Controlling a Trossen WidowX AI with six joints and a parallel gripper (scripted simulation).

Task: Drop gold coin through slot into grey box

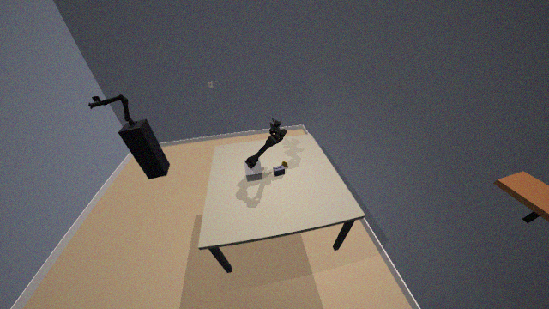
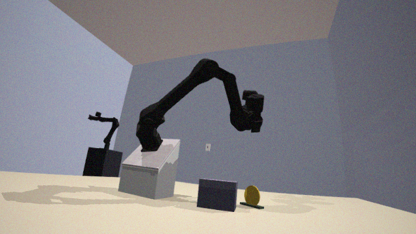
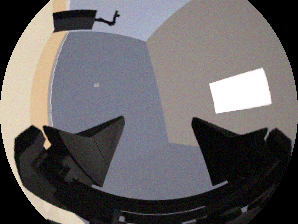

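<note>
The gold coin stands on edge in the dark-green holder, on the table beside the box. The closed grey box stands between the holder and the arm's base; its slot cannot be made out in the exterior view. My gripper is open, its two fingers wide apart with nothing between them in the wrist view. It is high above the table, pointing away sideways toward the wall. The fingers are hard to make out in the exterior view. Coin, holder and box are outside the wrist view.
The arm stands on a pale sloped pedestal on the table. A second arm stands on a dark block away from the table.
</note>
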